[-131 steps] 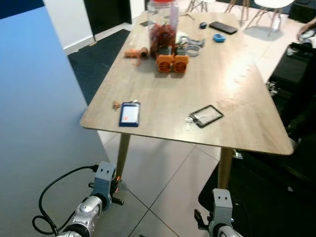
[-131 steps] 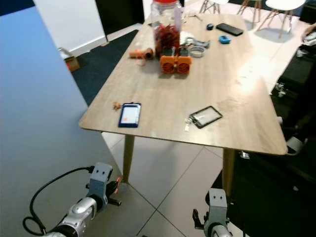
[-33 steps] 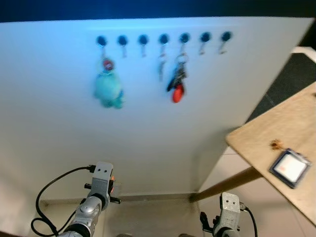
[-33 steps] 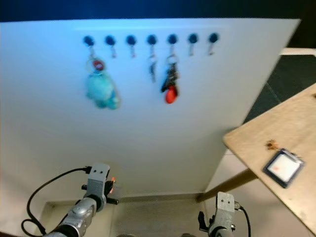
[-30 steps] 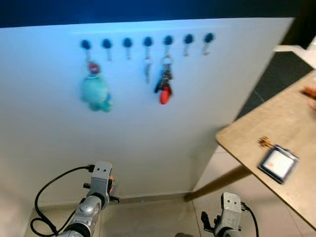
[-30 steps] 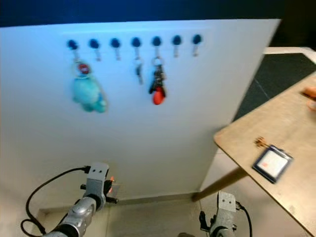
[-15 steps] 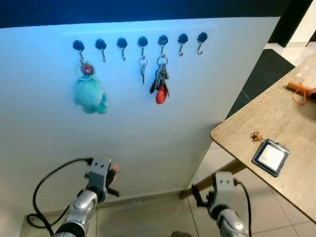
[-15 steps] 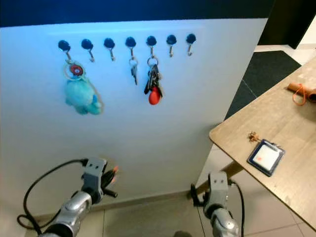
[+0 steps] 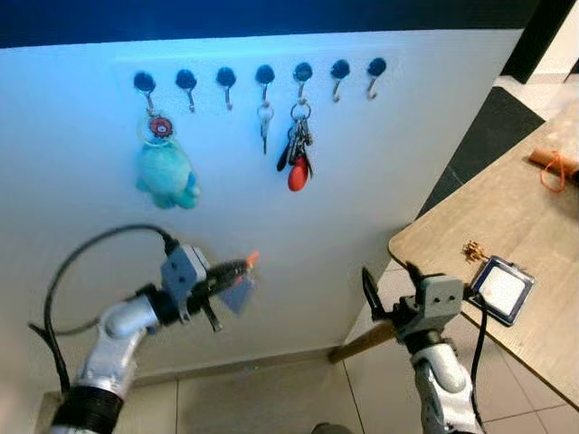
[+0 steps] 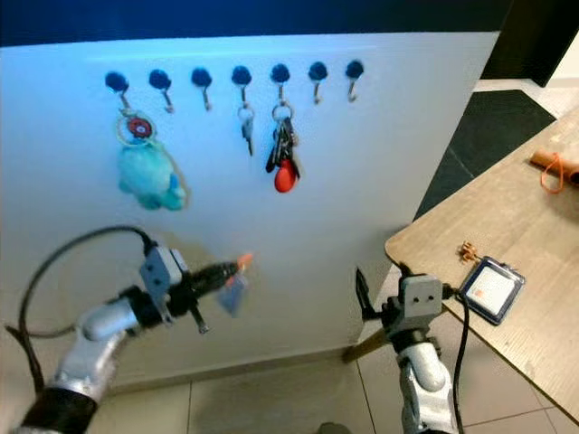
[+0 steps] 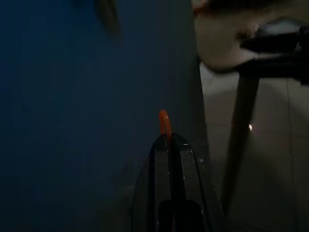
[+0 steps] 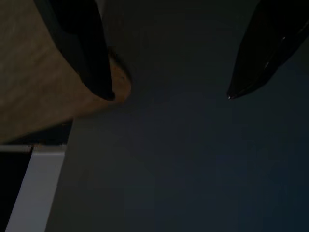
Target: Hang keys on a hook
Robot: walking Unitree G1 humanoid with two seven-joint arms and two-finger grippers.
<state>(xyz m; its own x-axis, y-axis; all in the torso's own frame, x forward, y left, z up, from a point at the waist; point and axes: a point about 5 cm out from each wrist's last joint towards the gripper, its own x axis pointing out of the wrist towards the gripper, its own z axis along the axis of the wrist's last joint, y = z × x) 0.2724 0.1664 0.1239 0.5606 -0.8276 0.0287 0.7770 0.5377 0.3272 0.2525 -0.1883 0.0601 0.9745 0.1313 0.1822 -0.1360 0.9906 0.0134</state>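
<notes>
Keys on an orange loop with a grey-blue tag (image 9: 237, 287) were held in the left gripper (image 9: 237, 268), whose black fingers (image 11: 170, 159) were pressed together on the loop so that only its orange tip stood out beyond them. The tag hung just below the fingertips, in front of the white wall panel (image 9: 425, 117) and well below the row of dark round hooks (image 9: 262, 78).

Of the seven hooks, the leftmost carried a turquoise plush keyring (image 9: 165, 172), the fourth a single silver key (image 9: 264, 127), and the fifth a bunch of keys with a red fob (image 9: 296, 163). The second, third, sixth and seventh hooks were seen to be free.

The step in hand was judged to be the raising of the keys toward a free hook. It would be done well if the arm were lifted until the loop stood above the hook's tip, the loop were kept facing the wall, and the grip were released only after the loop had been lowered over the hook. The second or third hook (image 9: 225, 81) lay nearest the left arm.

The right gripper (image 9: 390, 287) was raised beside the corner of the light wooden table (image 9: 516, 217), its fingers spread wide and empty. A blue-framed card holder (image 9: 500, 289) lay near the table's edge.
</notes>
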